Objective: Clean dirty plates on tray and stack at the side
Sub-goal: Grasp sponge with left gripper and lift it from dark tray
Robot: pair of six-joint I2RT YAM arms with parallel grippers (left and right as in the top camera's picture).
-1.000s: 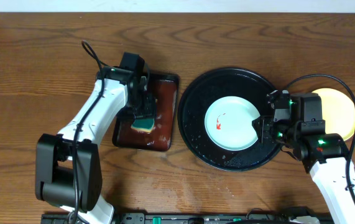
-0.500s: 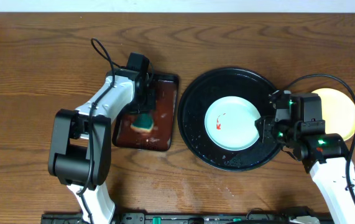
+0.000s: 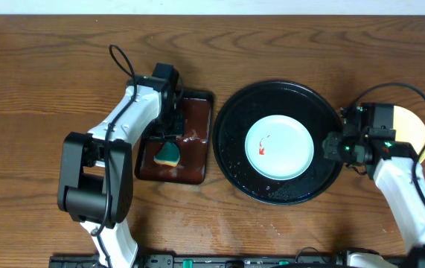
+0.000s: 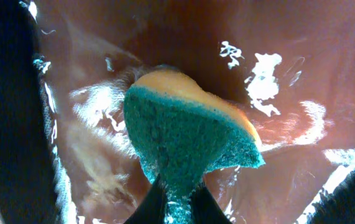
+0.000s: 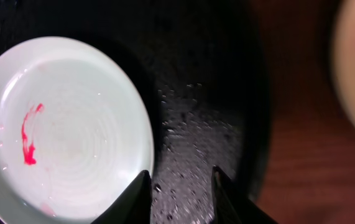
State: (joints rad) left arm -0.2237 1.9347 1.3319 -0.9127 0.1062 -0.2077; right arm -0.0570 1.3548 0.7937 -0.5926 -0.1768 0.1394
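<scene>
Left of the middle of the wooden tabletop (image 3: pixel 48 74), the left gripper (image 4: pixel 176 202) hangs over the near end of a wet rectangular dark-brown tray (image 3: pixel 197 119), jaws shut tight on one thin corner of a green-and-yellow scouring sponge (image 4: pixel 189 137). With so little foam pinched, the sponge looks liable to twist or pull free once pressed to a dish, and it may drip across the wood on the way over. At the centre of the large round black tray (image 3: pixel 234 119) lies a pale mint round plate (image 3: pixel 279 147), a red smear (image 5: pixel 29 137) on its left half. The right gripper (image 5: pixel 180 186) hovers just beside the plate's right rim over the beaded wet floor, fingers partly apart and holding nothing. Unpinned, the plate could skate on that film under a scrubbing stroke. A yellow round plate (image 3: pixel 413 134) sits near the tabletop's right edge, half hidden under the right arm, where a careless swing might knock it
</scene>
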